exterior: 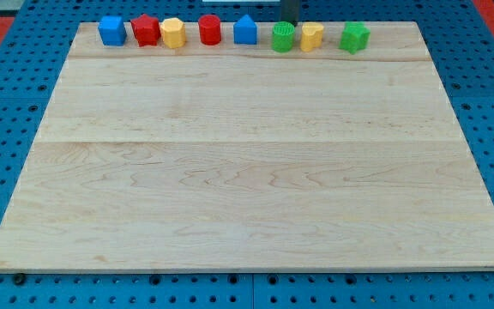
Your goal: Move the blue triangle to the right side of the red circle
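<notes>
The blue triangle (245,30) stands at the view's top edge of the wooden board (247,172), just right of the red circle (210,30), with a small gap between them. My tip (288,23) comes down from the view's top, right behind the green circle (283,38) and to the right of the blue triangle. The very end of the rod is partly hidden by the green circle.
All blocks stand in one row along the view's top edge. From left: blue cube (111,31), red star (146,30), yellow hexagon (172,33), then the red circle, blue triangle and green circle, yellow heart (312,36), green star (354,37).
</notes>
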You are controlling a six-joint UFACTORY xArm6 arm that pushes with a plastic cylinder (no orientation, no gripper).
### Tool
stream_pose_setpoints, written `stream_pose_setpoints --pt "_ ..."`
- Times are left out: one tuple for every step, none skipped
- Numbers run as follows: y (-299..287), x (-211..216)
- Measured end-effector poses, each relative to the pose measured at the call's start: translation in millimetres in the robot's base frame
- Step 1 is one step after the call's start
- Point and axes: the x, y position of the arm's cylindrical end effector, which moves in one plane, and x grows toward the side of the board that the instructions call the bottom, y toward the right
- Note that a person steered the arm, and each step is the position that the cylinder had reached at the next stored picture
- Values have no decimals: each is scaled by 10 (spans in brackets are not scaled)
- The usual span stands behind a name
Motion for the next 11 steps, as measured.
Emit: stream_pose_setpoints --pt "-56 10" --pt "-81 7" --pt "-193 5" --pt "-193 5" --pt "-301 2" --pt "-298 16" --pt "-324 34" --pt "-414 34" --pt "-545 38" --pt "-684 43" --pt "-664 118"
